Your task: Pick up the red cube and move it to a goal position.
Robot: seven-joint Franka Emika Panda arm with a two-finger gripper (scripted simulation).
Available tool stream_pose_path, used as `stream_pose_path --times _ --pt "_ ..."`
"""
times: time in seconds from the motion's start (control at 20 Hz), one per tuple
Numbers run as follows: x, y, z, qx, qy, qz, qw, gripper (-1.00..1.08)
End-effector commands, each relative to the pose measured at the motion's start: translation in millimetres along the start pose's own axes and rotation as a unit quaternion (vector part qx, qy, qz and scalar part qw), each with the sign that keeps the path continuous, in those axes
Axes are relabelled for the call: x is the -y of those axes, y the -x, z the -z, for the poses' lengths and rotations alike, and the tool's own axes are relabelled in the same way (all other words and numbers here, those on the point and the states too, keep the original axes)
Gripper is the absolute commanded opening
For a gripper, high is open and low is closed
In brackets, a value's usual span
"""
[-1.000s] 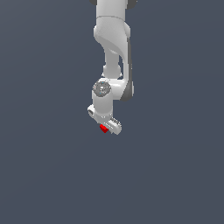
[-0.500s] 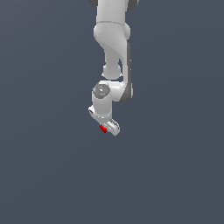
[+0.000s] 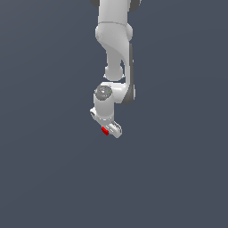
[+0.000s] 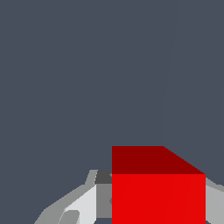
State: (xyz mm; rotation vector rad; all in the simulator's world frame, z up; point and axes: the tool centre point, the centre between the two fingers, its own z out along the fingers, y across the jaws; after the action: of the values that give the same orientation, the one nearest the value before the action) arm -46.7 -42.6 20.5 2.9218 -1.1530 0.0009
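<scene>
The red cube (image 4: 158, 192) sat between my fingers (image 4: 83, 205), pressed on both flanks; one lit face and a darker face above it showed in the wrist view. My pincer (image 3: 108, 130) was clenched on it, closed down only to the cube's width, touching nothing else I could see. In the exterior view the red cube (image 3: 105, 131) showed as a small red fleck at the pincer's tip, below my white arm (image 3: 115, 40). Plain dark grey ground lay behind; whether that was the table I could not tell.
</scene>
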Motion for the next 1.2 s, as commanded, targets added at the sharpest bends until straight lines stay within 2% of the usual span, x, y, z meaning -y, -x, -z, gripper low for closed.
stream_pose_path --times 0.0,0.5,1.15 --pt "0.3 -0.3 1.1 0.0 0.0 0.0 1.0 -1.0" --pt "10.1 -11.2 39.5 0.0 0.0 0.0 1.0 -1.0" --pt "40.9 -45.7 155.6 0.0 0.001 -0.001 1.0 -1.0"
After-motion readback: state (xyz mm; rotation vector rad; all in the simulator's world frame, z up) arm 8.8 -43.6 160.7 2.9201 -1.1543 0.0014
